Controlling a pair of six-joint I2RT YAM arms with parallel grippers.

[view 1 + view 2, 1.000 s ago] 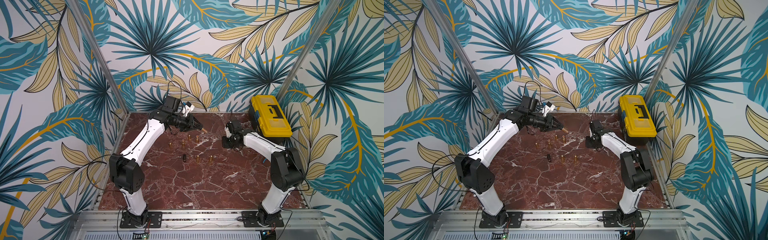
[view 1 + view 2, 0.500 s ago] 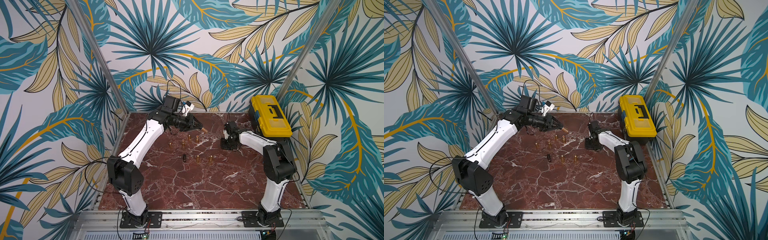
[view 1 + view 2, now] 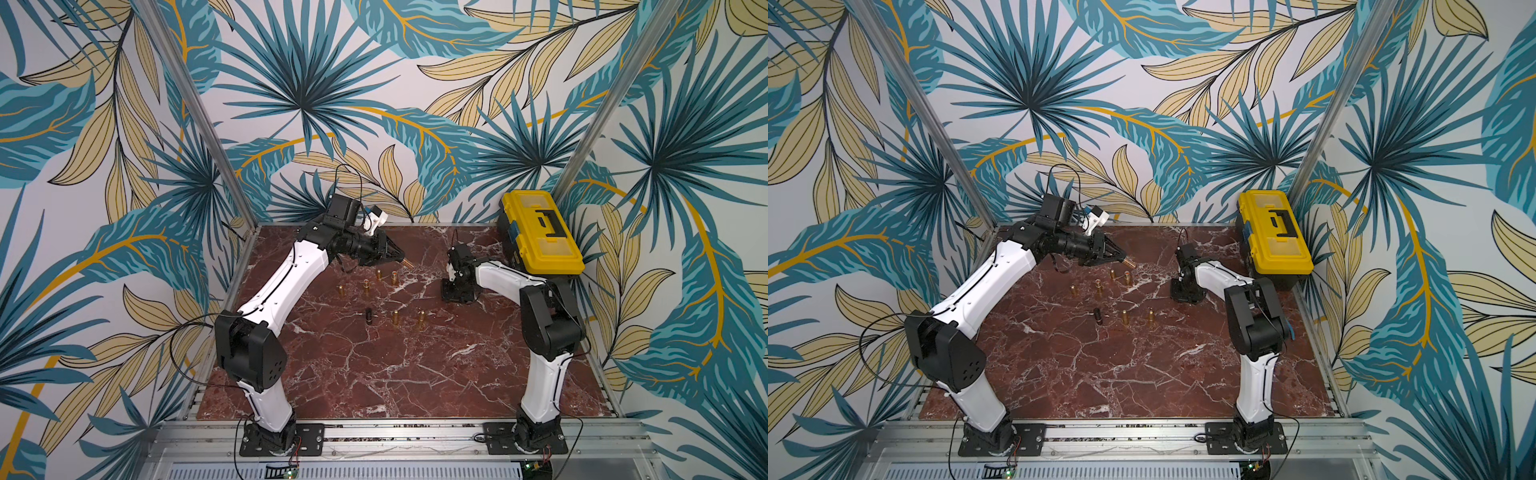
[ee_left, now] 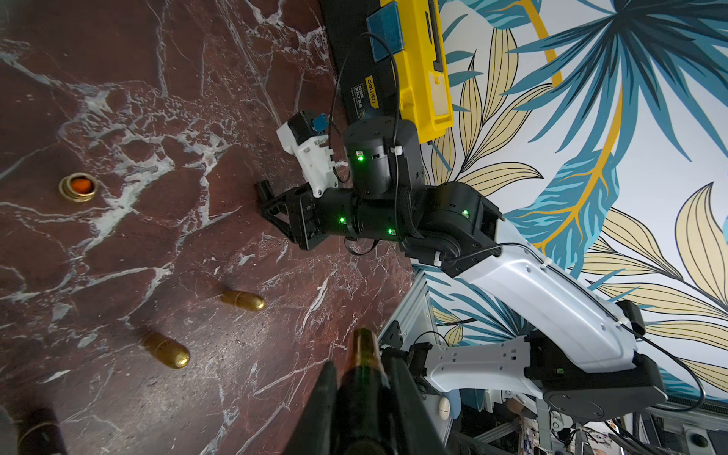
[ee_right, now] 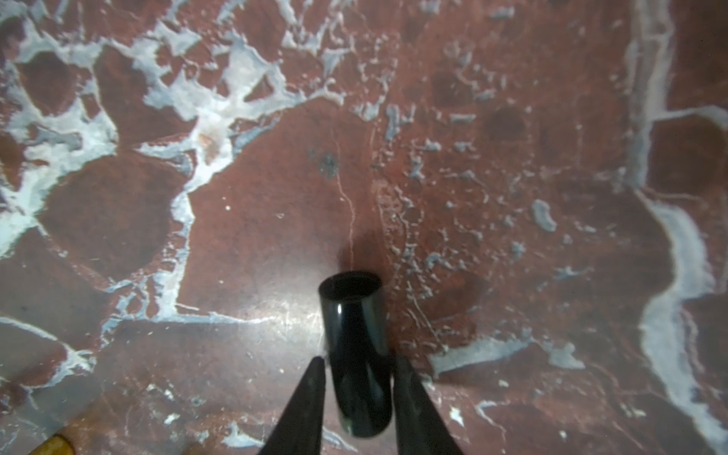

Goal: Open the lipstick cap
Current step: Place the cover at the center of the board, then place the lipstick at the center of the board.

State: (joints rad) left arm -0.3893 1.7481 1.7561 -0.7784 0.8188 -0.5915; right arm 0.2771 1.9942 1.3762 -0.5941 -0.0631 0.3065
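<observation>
Right wrist view: cap (image 5: 354,335) off, between the fingers of your right hand (image 5: 356,360), grip unclear. Your left hand (image 4: 360,364) clenches the lipstick (image 4: 364,348); opening looks done.

The cap (image 5: 356,346) is glossy black plastic (it mirrors the light). The lipstick (image 4: 364,348) looks like shiny gold metal. The desk (image 5: 236,220) is smooth, polished red marble with white veins.
</observation>
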